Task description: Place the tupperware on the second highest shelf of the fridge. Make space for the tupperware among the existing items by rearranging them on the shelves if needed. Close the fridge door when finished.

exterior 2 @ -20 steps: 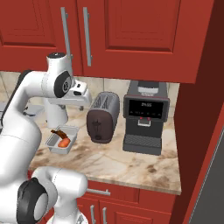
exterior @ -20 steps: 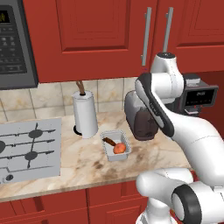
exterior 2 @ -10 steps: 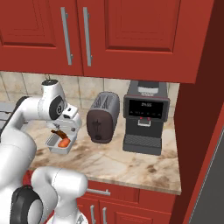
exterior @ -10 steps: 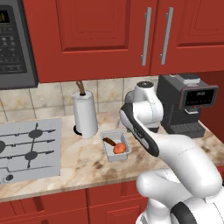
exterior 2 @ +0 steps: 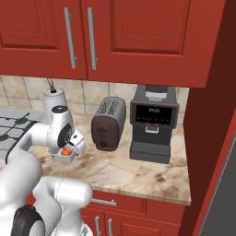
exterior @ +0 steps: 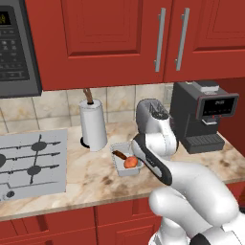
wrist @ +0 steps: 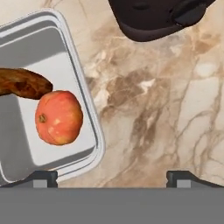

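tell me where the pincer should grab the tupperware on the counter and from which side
Grip the tupperware by its rim wall on the toaster side, coming straight down from above. It is an open, shallow, rounded-corner tray lying flat, so one finger can drop inside that wall and the other outside. The open pincer should probably avoid the tomato and sausage inside.
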Robot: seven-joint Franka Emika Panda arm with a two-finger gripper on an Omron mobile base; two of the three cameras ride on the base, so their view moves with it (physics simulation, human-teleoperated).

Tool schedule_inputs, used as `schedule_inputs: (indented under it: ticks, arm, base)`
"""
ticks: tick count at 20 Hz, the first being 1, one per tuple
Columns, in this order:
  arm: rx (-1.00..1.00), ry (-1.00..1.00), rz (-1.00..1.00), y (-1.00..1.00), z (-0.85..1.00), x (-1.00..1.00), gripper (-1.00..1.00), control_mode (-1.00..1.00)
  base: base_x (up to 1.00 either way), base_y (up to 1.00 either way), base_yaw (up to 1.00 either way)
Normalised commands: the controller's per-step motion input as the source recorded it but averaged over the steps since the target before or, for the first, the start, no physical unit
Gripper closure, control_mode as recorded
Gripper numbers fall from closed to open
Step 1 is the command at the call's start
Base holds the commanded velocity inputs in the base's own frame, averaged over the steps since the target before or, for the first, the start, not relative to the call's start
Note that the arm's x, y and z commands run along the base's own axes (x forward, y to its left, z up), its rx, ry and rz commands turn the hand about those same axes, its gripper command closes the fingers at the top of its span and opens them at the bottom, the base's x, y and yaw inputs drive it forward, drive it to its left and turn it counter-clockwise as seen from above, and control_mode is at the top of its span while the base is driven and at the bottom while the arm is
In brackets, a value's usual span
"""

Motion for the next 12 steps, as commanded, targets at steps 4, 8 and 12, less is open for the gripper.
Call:
schedule_inputs:
  ticks: [4,8,12]
  arm:
    - [0.01,0.0,-0.09,0.13,-0.42,0.12,-1.0,-1.0]
    - [0.01,0.0,-0.08,0.24,-0.34,0.18,-1.0,-1.0]
    - [0.03,0.0,-0.07,0.23,-0.29,0.26,-1.0,-1.0]
  base:
    - [0.0,0.0,0.0]
    - [0.0,0.0,0.0]
    - [0.0,0.0,0.0]
